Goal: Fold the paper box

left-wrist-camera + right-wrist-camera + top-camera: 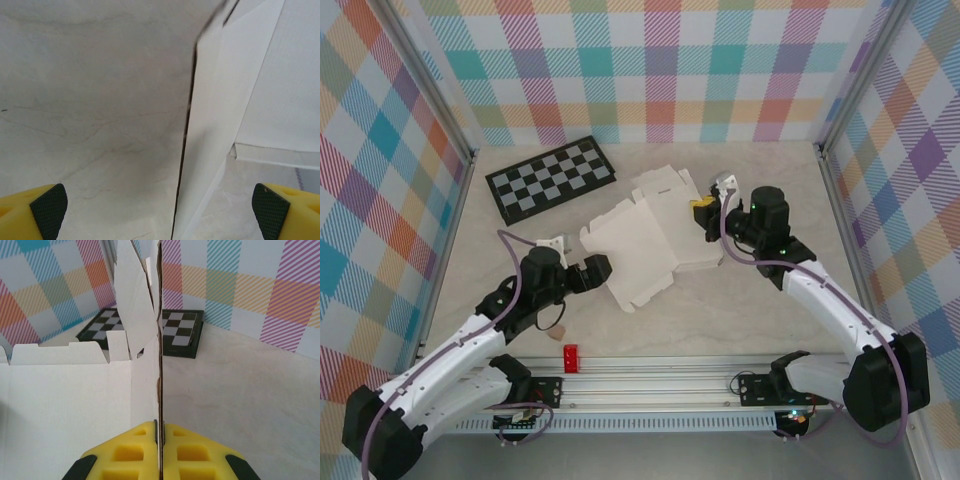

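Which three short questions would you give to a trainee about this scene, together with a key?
1. True or false: the left end effector is shut on the white thin cardboard paper box.
2. Where does the black-and-grey checkerboard lie? A) on the far left part of the pale marbled table; B) under the box; C) at the near edge.
3. Which end effector clamps a panel of the box?
Key: 1 false: it is open, with a flap edge between its fingers. 2 A. 3 the right end effector.
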